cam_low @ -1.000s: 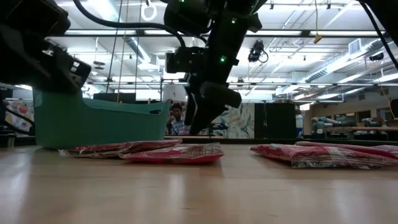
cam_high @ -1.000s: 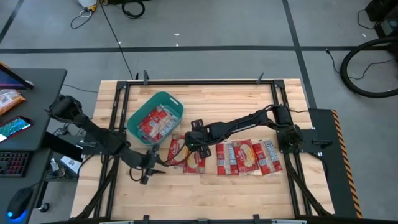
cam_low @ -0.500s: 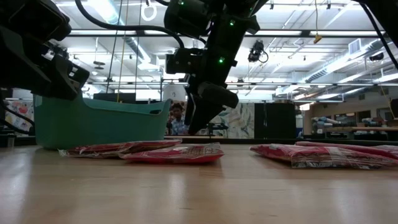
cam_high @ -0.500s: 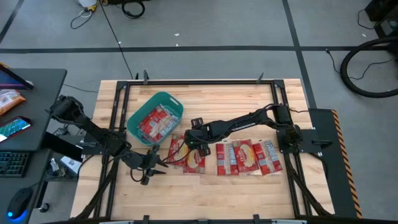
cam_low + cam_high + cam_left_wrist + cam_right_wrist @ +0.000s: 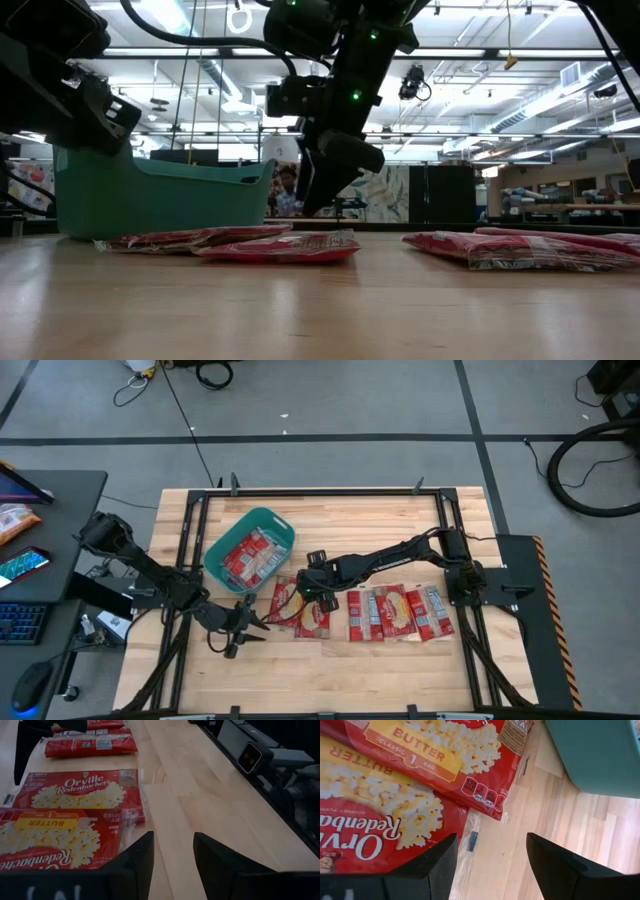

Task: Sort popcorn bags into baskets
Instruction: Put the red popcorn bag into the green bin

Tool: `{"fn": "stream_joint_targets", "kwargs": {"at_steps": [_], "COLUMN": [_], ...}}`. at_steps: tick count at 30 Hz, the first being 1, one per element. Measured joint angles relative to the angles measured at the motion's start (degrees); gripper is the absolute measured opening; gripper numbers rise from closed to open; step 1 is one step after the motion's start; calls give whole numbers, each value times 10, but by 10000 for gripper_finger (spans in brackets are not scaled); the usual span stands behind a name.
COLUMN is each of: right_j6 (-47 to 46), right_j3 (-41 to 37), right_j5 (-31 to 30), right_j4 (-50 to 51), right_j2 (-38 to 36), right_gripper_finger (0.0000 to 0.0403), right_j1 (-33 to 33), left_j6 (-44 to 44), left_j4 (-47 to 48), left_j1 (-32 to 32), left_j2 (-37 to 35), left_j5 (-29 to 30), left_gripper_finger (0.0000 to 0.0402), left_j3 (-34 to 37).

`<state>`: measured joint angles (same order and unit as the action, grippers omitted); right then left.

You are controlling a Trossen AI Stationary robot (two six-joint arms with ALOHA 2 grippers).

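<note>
The teal tub (image 5: 250, 547) stands on the table's left half with several red popcorn bags (image 5: 248, 556) lying inside. Two more bags (image 5: 287, 600) (image 5: 313, 617) lie flat side by side just right of it, and three (image 5: 394, 611) lie in a row farther right. My right gripper (image 5: 309, 591) hovers open above the two bags near the tub, fingers pointing down; its wrist view shows those bags (image 5: 427, 745) (image 5: 375, 830) and the tub's wall (image 5: 595, 755). My left gripper (image 5: 261, 630) is open, low over bare wood at the near-left of the same bags (image 5: 80, 795).
Black frame rails (image 5: 190, 560) run along the table's left and right sides. Bare wood (image 5: 330, 670) stretches along the near edge and behind the bags toward the far edge. In the low view the tub (image 5: 150, 195) stands behind the two bags (image 5: 280, 245).
</note>
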<state>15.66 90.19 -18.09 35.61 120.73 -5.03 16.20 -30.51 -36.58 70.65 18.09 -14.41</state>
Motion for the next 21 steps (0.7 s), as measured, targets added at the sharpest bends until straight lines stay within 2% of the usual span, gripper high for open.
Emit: {"fn": "stream_joint_targets", "kwargs": {"at_steps": [21], "right_j6": [14], "right_j3": [0], "right_j5": [-4], "right_j4": [0], "right_j2": [-1], "right_gripper_finger": [239], "right_j1": [-16], "left_j6": [1], "left_j4": [3], "left_j1": [0], "left_j2": [-3], "left_j5": [0], "left_gripper_finger": [142], "left_j3": [0]}}
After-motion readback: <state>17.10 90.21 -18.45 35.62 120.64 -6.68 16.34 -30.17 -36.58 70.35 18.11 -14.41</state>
